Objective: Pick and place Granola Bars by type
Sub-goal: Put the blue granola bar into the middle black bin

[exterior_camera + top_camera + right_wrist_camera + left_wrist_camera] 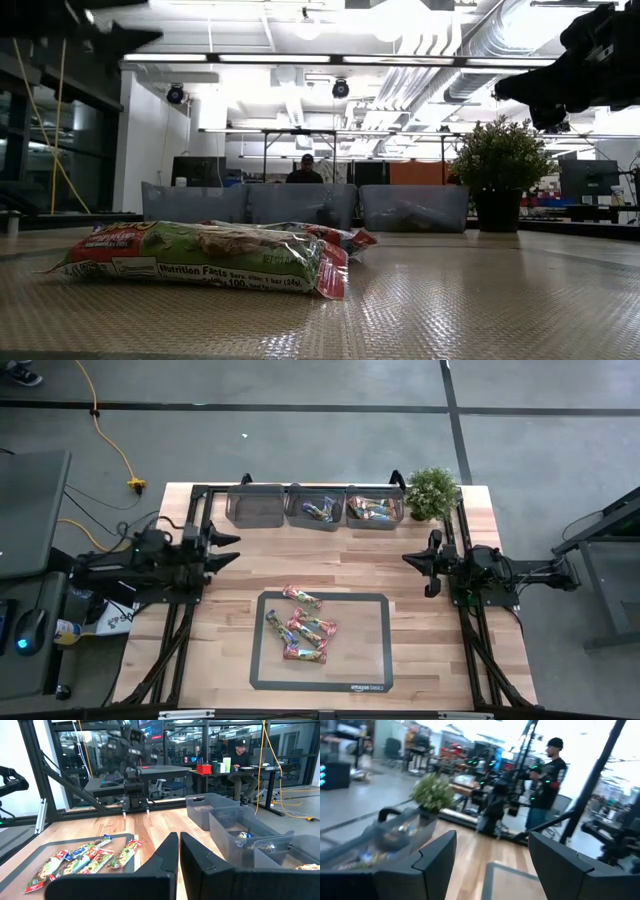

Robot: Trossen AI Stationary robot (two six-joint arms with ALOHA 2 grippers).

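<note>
A: Where are the granola bars (302, 624)?

B: A loose pile on the dark-framed mat (375, 650), left half of it, near the table's six o'clock edge in the high view. About five, red-pink and green-tan wrappers, overlapping each other. More bars sit in the middle bin (315, 507) and the right bin (375, 508) at twelve o'clock.

A: The third bin?

B: The left bin (256, 503) — can't make out anything in it from above. All three stand in a row, touching side by side, along the far edge. A potted plant (431, 491) stands just beside the right bin, toward three o'clock.

A: Left gripper?

B: The left gripper (232, 550) hangs at nine o'clock over the wooden table (230, 640), well apart from the pile. Fingers (437, 857) spread wide, nothing between them.

A: Right gripper?

B: The right gripper (410, 560) is at three o'clock, also clear of the mat. Its fingers (167, 852) are pressed together, holding nothing.

A: Low view?

B: A green-tan bar (200, 258) with a red end lies closest, bins behind it.

A: People?

B: One person in a cap (547, 777) stands beyond the table, another person seated at a desk (241, 762).
</note>
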